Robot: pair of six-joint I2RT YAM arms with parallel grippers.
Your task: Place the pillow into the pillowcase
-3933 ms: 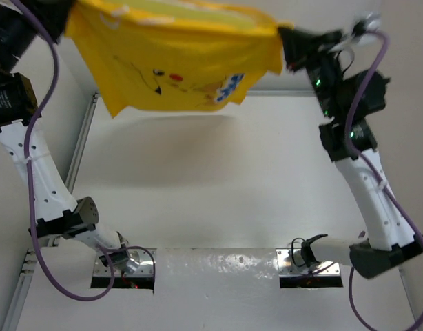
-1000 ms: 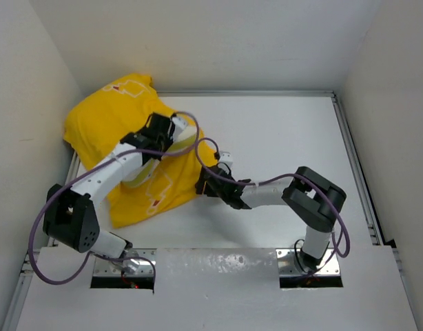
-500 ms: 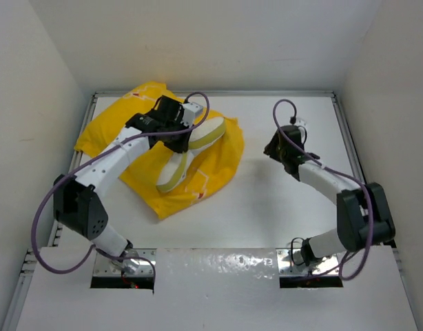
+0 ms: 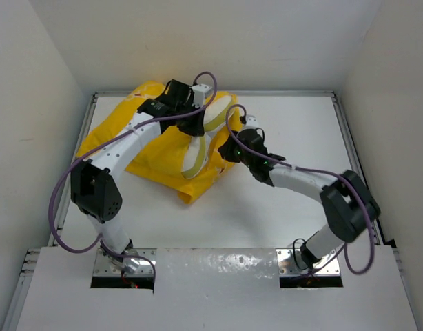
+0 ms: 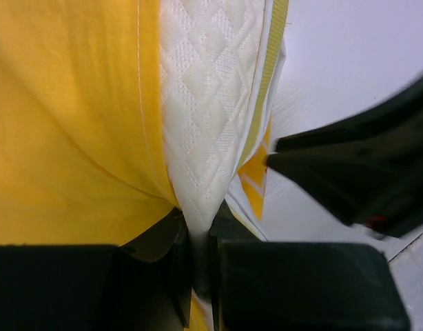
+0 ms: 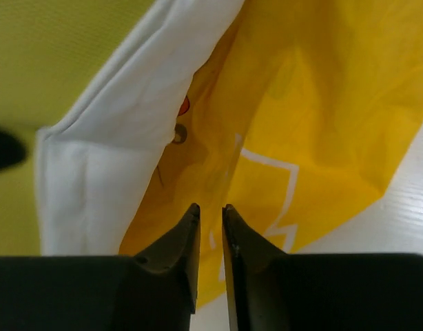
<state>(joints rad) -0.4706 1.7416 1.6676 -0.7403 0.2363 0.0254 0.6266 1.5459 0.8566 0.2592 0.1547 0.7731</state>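
Observation:
The yellow pillowcase (image 4: pixel 153 148) lies crumpled at the back left of the table. The cream quilted pillow (image 4: pixel 213 118) sticks out of it, its yellow edge band (image 4: pixel 195 157) showing. My left gripper (image 4: pixel 198 127) is shut on a pinch of the pillow's quilted face (image 5: pixel 211 103), with the pillowcase (image 5: pixel 67 124) on its left side; the gripper (image 5: pixel 201 231) holds the cloth between its pads. My right gripper (image 4: pixel 224 153) hovers at the pillowcase's right edge. In the right wrist view its jaws (image 6: pixel 210 207) stand almost together, holding nothing, over yellow cloth (image 6: pixel 315 117) beside white cloth (image 6: pixel 108 158).
The white table (image 4: pixel 287 124) is walled at the back and both sides, with a metal rail (image 4: pixel 353 158) along its right edge. The right arm's dark body (image 5: pixel 356 172) is close beside the left gripper. The arm bases stand at the near edge.
The right arm has swung left from the table's right side to the pillowcase's edge. The left gripper has moved the pillow back and right, and the pillowcase has shifted with it.

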